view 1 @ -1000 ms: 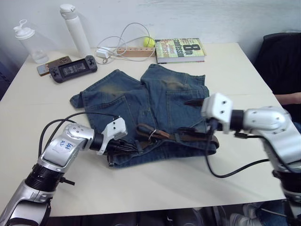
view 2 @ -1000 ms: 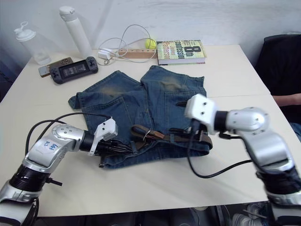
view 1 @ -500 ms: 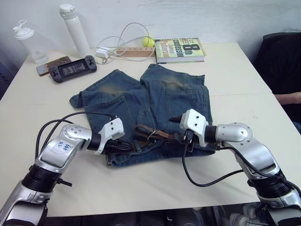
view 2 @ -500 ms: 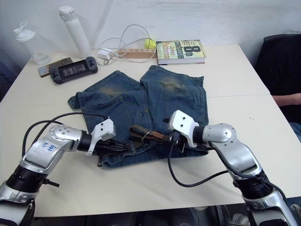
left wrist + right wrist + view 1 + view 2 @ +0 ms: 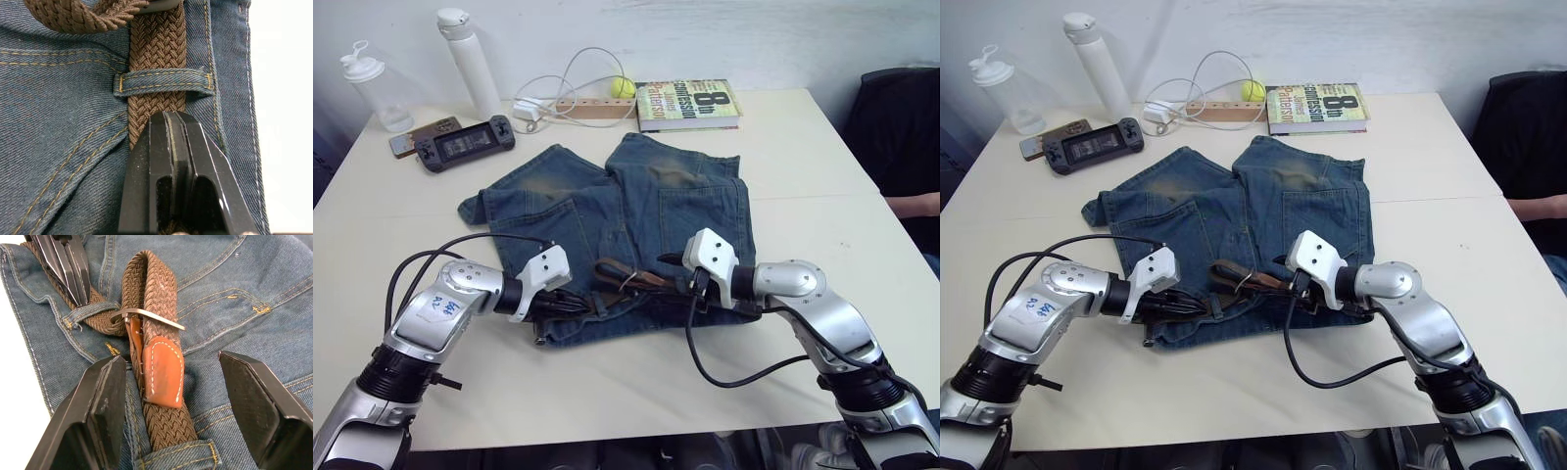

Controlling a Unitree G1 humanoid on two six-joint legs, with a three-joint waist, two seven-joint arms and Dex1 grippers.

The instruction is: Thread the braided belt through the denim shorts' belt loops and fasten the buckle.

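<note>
— Where does the braided belt (image 5: 161,411) sit?
— Along the waistband of the denim shorts (image 5: 636,211), which lie flat on the table (image 5: 803,166). It runs under one of the belt loops (image 5: 164,82) just ahead of the left hand (image 5: 172,128), and near the middle of the waist it folds back in a loop where the buckle (image 5: 146,316) and the tan leather tip (image 5: 163,369) lie.

— And the left hand?
— Its two black fingers are pressed together, tips down on the woven strap just short of that loop; whether they pinch the strap I cannot tell.

— The right hand (image 5: 178,396)?
— Spread wide, holding nothing. Its fingers (image 5: 105,401) straddle the belt, the tan tip lying between them, the buckle just beyond.

— Anything further out?
— A book (image 5: 688,103), a handheld game console (image 5: 465,144) and a white bottle (image 5: 470,61), well beyond both hands.
</note>
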